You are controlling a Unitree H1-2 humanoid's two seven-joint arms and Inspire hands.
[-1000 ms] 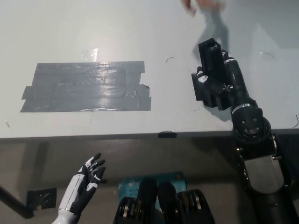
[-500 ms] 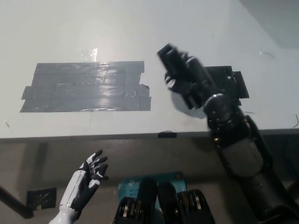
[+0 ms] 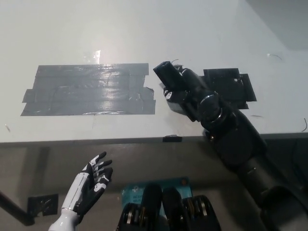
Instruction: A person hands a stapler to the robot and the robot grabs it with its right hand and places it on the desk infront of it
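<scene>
Glossy grey tape [image 3: 89, 90]; smooth matt desk [image 3: 144, 29]

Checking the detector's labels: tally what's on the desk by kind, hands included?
Black stapler, held in the black right hand: 1
Grey tape patch on the white desk: 1
Black flat patch right of the hand: 1
Robot hands, with the white left hand below the desk edge: 2
Total: 5

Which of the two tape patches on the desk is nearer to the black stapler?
The large grey tape patch; the black stapler in the right hand almost reaches its right edge, leaving the black tape patch behind.
</scene>
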